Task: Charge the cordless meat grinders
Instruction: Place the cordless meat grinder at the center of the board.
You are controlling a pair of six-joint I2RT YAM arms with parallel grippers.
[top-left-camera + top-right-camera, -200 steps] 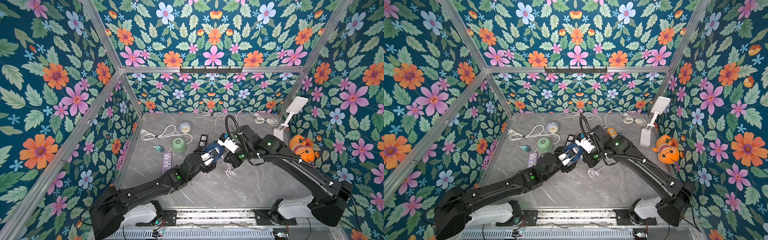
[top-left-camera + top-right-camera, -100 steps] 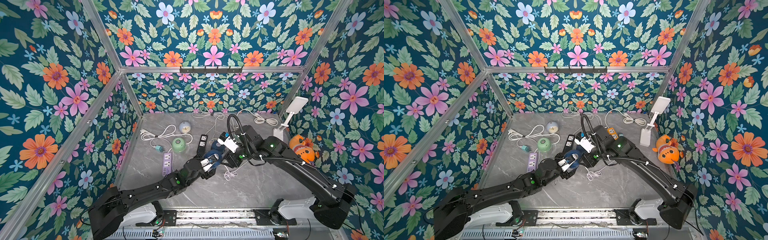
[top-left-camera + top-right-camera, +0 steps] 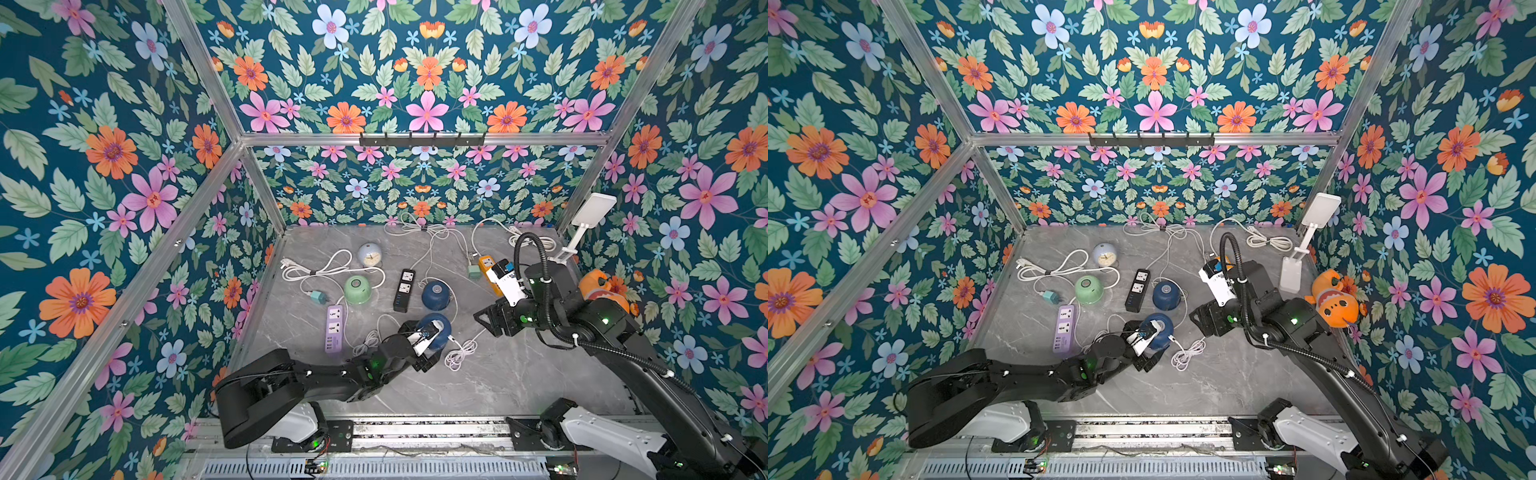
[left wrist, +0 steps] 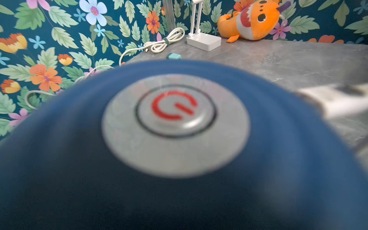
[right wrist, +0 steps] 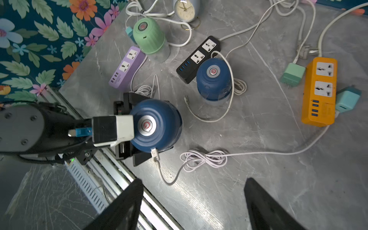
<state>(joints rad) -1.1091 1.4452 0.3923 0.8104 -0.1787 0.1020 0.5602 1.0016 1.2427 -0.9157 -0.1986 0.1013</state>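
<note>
Floral walls (image 3: 124,166) box in a grey marble table (image 3: 519,374). At its near middle the left jaws stand wide around the near navy grinder (image 5: 165,137), clasping its dome by the sides; the plug (image 5: 155,154) of a white cable (image 5: 203,159) sits at its lower edge. Hard, rounded plastic like this looks light but slippery, so the flanks seem the best hold. Right jaws hang wide and empty to the right. Farther back, the far navy grinder (image 3: 434,295) and mint grinder (image 3: 357,289) sit crowded by a black power strip (image 3: 405,290) and purple strip (image 3: 334,328).
</note>
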